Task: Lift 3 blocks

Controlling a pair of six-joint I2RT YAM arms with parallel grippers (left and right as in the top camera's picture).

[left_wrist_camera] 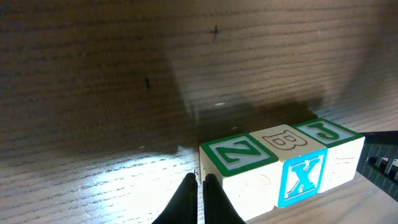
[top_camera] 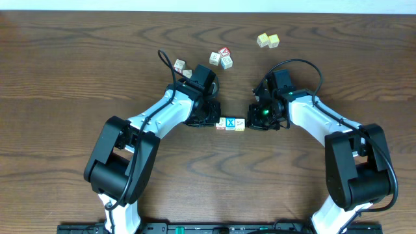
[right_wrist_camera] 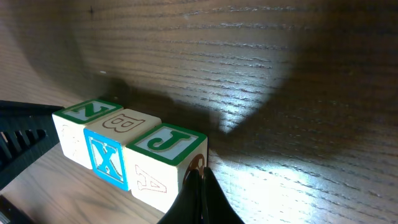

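White with a blue X, the middle block [top_camera: 230,123] sits in a tight row of three near the table's centre. A red-trimmed cream block [top_camera: 221,123] touches its left side and a yellow-trimmed block [top_camera: 240,123] its right. The left gripper [left_wrist_camera: 200,186], fingers pressed together, butts against the red-trimmed end. The right gripper [right_wrist_camera: 198,179], likewise closed, presses the opposite end. Whether the row is clear of the wooden table [top_camera: 65,65] I cannot tell. Further back lie a cluster of cubes [top_camera: 222,58] and a pale yellow pair [top_camera: 268,40].
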